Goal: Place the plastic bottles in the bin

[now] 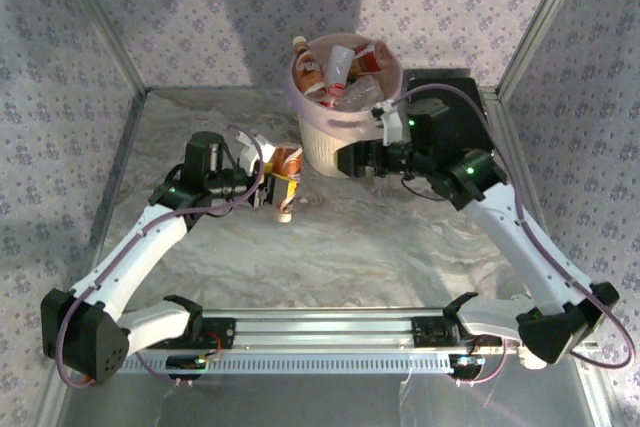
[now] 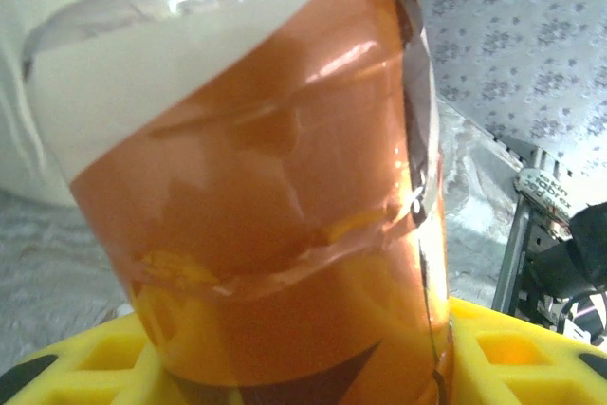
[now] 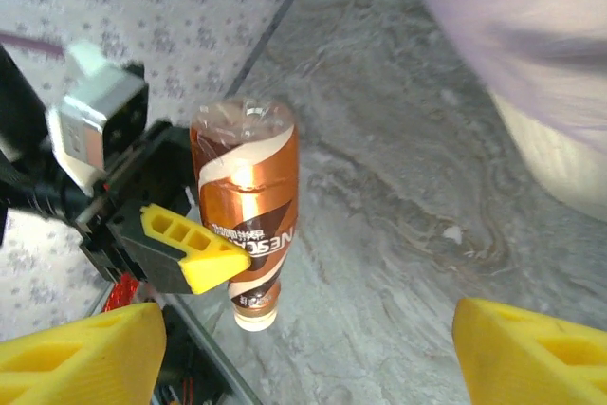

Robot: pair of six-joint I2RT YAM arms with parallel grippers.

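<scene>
black case (image 1: 452, 83) on marbled table (image 1: 330, 257), floral walls (image 1: 200, 7)

My left gripper (image 1: 281, 187) clamps a brown bottle (image 3: 245, 177), left of the bin (image 1: 322, 139). My right gripper (image 3: 308, 327) gapes wide beside its base.

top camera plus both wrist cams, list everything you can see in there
brown bottle: one, brown-orange label, pale cap, left of the bin, between the left gripper's fingers
bottles in bin: several, exact count unclear; amber, clear, white and red; piled inside the bin up to its rim
bin: one, pale pink-white, far middle of the table
black case: one, black, right of the bin, partly behind the right arm
table: one, grey marbled
left gripper: yellow fingers, shut on the brown bottle
right gripper: yellow fingers, open, nothing between them, beside the bin's right base
</scene>
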